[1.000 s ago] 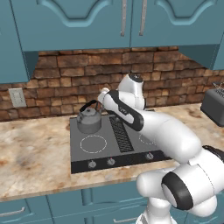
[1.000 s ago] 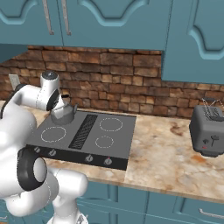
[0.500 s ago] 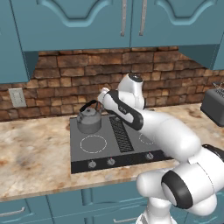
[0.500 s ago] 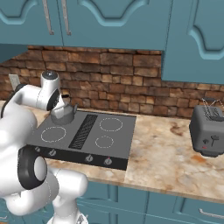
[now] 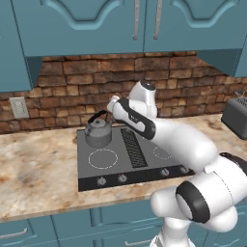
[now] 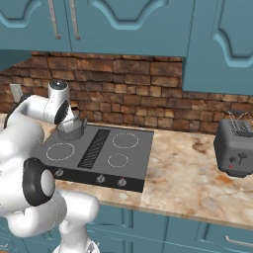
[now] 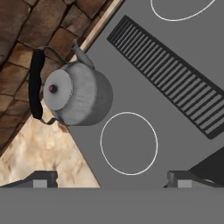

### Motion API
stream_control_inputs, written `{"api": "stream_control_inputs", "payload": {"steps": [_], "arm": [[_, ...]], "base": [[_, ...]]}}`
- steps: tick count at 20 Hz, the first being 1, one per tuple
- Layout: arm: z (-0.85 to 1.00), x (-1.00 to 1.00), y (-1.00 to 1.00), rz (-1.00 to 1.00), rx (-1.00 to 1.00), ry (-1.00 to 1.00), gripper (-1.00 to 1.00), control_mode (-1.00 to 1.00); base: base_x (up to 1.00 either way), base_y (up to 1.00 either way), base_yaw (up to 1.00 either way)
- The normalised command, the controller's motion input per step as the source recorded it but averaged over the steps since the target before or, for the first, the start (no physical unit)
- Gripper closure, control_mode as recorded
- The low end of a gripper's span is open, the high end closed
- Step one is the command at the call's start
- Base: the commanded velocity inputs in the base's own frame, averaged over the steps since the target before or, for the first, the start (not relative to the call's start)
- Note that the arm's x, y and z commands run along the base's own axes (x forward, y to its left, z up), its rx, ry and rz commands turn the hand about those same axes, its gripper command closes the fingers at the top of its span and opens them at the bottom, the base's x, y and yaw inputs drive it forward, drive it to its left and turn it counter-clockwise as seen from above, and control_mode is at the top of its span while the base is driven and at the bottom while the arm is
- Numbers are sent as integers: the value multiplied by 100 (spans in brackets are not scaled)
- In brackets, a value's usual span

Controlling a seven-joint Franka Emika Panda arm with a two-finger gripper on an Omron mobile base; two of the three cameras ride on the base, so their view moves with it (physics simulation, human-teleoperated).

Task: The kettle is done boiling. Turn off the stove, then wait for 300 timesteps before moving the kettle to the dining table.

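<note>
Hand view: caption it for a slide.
Open gripper looks down at the grey kettle on the stove's back corner.

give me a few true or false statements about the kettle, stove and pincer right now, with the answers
1. The kettle sits on the stove's back left corner. True.
2. The pincer is clamped on the kettle's handle. False: its fingertips are spread with nothing between them, not even the kettle.
3. A toaster stands on the counter right of the stove. True.
4. The kettle lies tipped on its side. False: it stands upright, lid knob up.
5. The stove has a centre grille. True.
</note>
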Motion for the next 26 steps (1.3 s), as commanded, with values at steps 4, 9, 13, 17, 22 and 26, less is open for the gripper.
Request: {"api": "stream_control_inputs", "payload": {"steps": [4, 9, 13, 17, 22, 26], "arm": [[0, 20, 6, -1, 0, 0, -100, -100], [0, 17, 23, -2, 0, -3, -100, -100], [0, 21, 18, -2, 0, 0, -100, -100], [0, 29, 10, -3, 0, 0, -100, -100], [0, 31, 7, -2, 0, 0, -100, -100], [0, 26, 6, 0, 0, 0, -100, -100]], "base": [[0, 0, 0], [0, 0, 0], [0, 0, 0], [0, 0, 0], [0, 0, 0], [0, 0, 0]]}}
